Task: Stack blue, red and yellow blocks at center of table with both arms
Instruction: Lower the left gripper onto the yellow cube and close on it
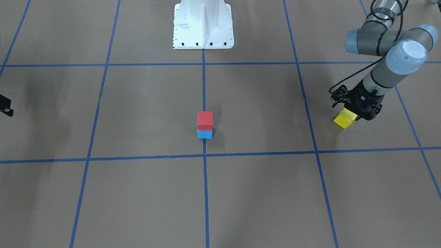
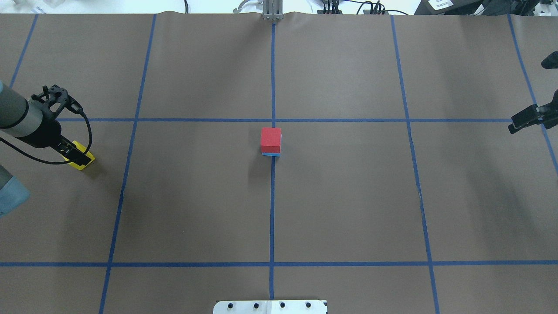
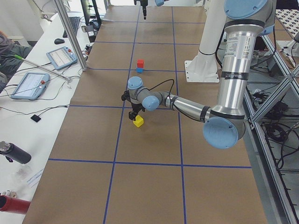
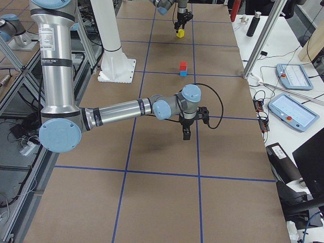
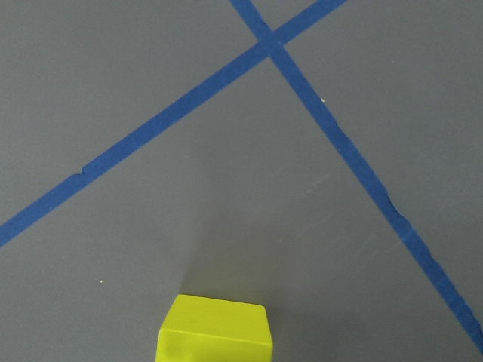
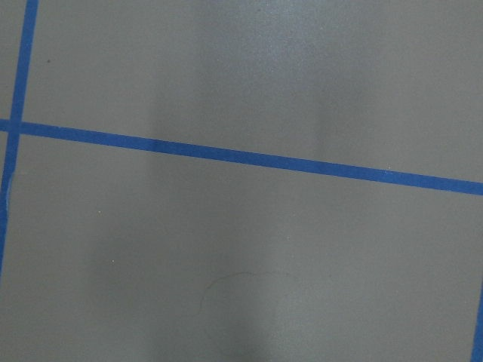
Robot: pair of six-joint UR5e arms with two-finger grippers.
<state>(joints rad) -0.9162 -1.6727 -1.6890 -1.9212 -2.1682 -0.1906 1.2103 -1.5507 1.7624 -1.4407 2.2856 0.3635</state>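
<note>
Two robot arms, the left arm (image 1: 384, 72) and the right arm (image 4: 116, 112), were built of silver tubes and grey joints with round pale blue caps (image 1: 411, 51), one of which bore a faint stamped mark. Small dark lettering ran down the upright tubes. A thin black cable (image 1: 348, 77) looped at each wrist above a small black two-finger gripper, the left gripper (image 1: 348, 113) and the right gripper (image 4: 186, 134). The white metal pedestal (image 1: 203, 24) showed a row of dark screws (image 1: 197, 44) along its foot.
</note>
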